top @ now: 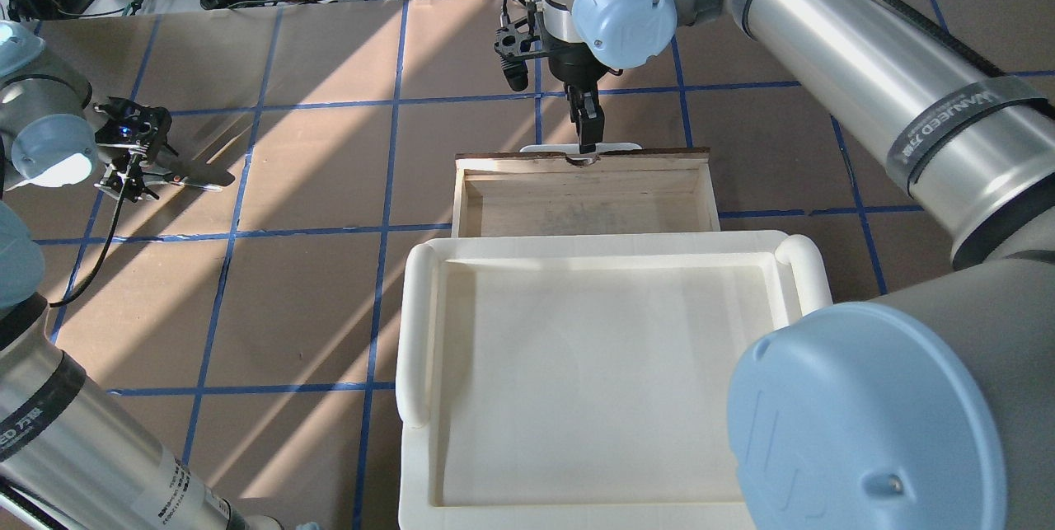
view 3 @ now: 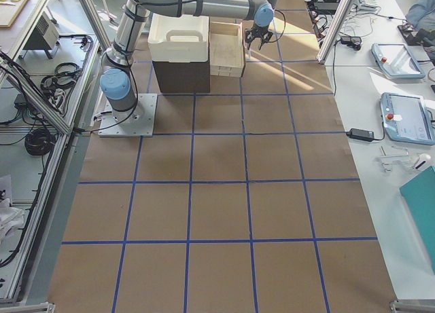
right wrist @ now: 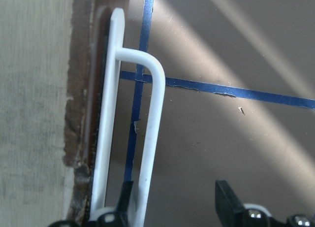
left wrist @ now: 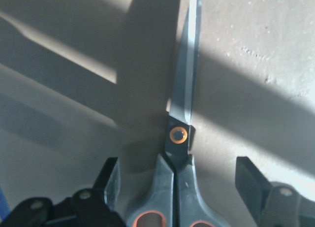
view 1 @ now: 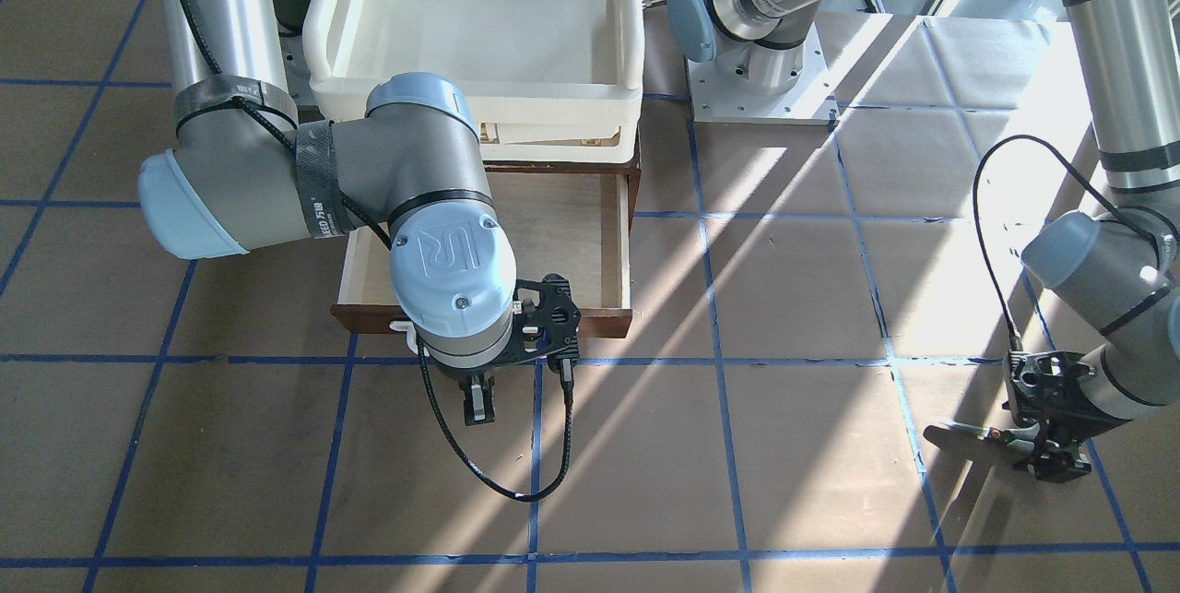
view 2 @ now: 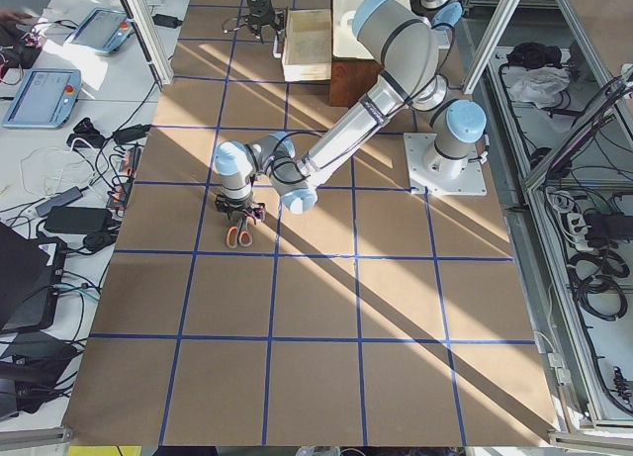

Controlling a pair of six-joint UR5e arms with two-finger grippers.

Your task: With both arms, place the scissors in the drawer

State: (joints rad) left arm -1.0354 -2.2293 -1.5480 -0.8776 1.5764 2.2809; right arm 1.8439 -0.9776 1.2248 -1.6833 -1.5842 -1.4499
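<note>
The scissors lie flat on the brown table, blades pointing away from the wrist; they also show at the far left of the overhead view and in the front view. My left gripper is open and low over them, one finger on each side of the grey, orange-lined handles. The drawer is pulled out, and its pale interior is bare. My right gripper is open at the white bar handle, one finger inside the loop and one outside; it also shows overhead.
A cream plastic tub sits on top of the cabinet behind the open drawer. The right arm's black cable loops down in front of the drawer. The left arm's white base plate stands beside the cabinet. Blue tape lines grid the table.
</note>
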